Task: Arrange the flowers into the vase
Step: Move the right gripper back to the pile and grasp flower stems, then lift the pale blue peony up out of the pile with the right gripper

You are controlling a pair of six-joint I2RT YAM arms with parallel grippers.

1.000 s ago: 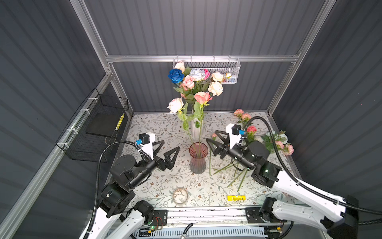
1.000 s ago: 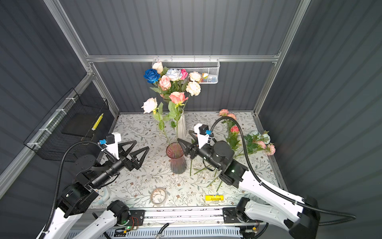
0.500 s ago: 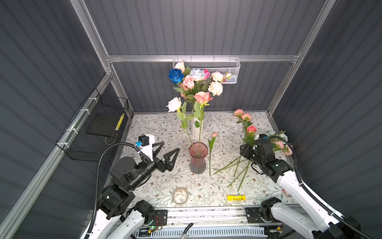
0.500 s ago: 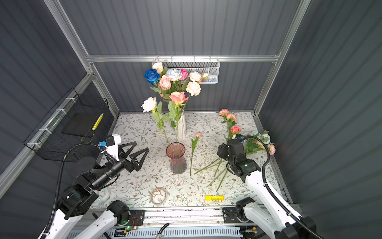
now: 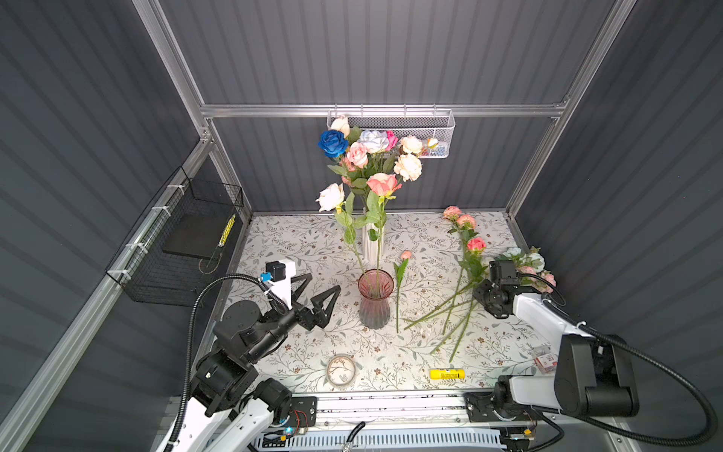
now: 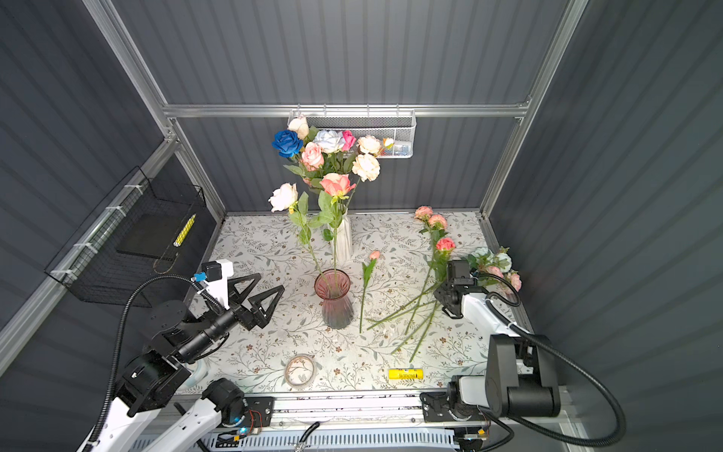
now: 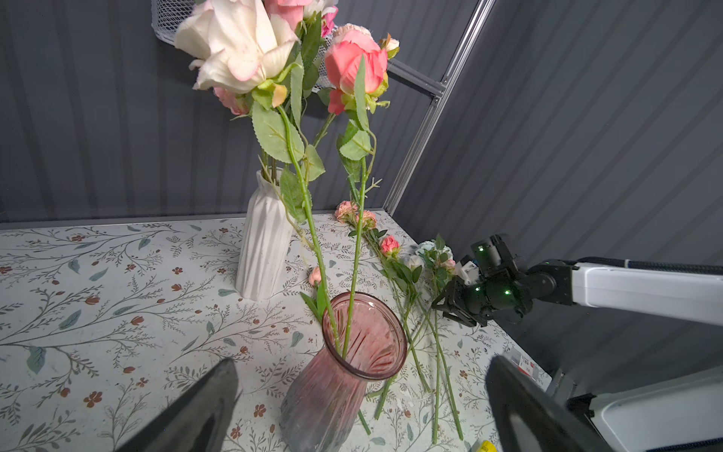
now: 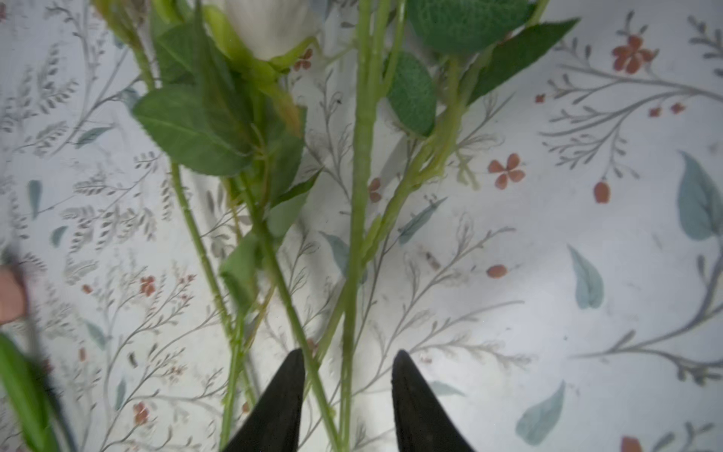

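A pink glass vase (image 5: 374, 301) (image 6: 332, 299) (image 7: 344, 371) stands mid-table, holding a cream rose (image 5: 330, 197) and a peach-pink rose (image 5: 382, 183). A small pink bud (image 5: 399, 285) lies just right of it. More loose flowers (image 5: 461, 274) (image 6: 430, 281) lie in a fan at the right. My right gripper (image 8: 348, 354) (image 7: 450, 305) points down at their stems (image 8: 354, 235); its jaws stand narrowly apart with two green stems between them. My left gripper (image 5: 324, 282) (image 6: 270, 281) (image 7: 364, 364) hangs wide open left of the vase, holding nothing.
A white ribbed vase (image 5: 369, 242) full of roses stands behind the glass one. A black wire basket (image 5: 184, 242) hangs on the left wall and a white mesh basket (image 5: 426, 129) on the back rail. A round tape roll (image 5: 341, 370) and a yellow tube (image 5: 446, 374) lie near the front edge.
My right arm has swung from beside the glass vase to the loose flowers at the right and lowered onto their stems, its jaws narrowing. The left gripper has barely moved.
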